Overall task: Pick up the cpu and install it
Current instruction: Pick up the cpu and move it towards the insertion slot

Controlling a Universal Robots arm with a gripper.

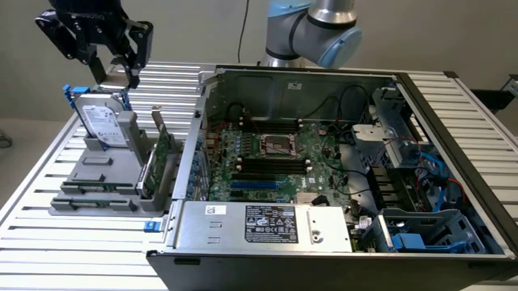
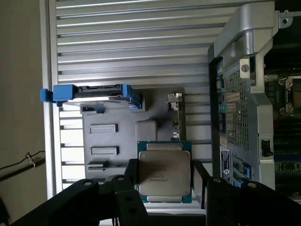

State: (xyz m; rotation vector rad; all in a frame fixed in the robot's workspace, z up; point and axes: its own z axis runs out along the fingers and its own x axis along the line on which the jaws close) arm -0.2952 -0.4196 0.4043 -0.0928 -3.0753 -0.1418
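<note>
Slatted metal table [image 1: 48, 242], plain pale wall [image 1: 453, 36] behind; gripper [image 1: 117, 73] clamps the chip [image 2: 164, 173] by two opposite edges, held flat, metal top up; square, so no long axis

- The cpu [image 2: 164, 172] is gripped at two opposite edges by the black end effector [image 2: 165, 181].
- A grey holder [image 2: 110, 141] and a blue-bracketed hard drive [image 2: 91, 94] are seen beyond it on the slatted desk [image 2: 131, 42].
- A computer case [image 2: 240, 94] is seen beside the holder.
</note>
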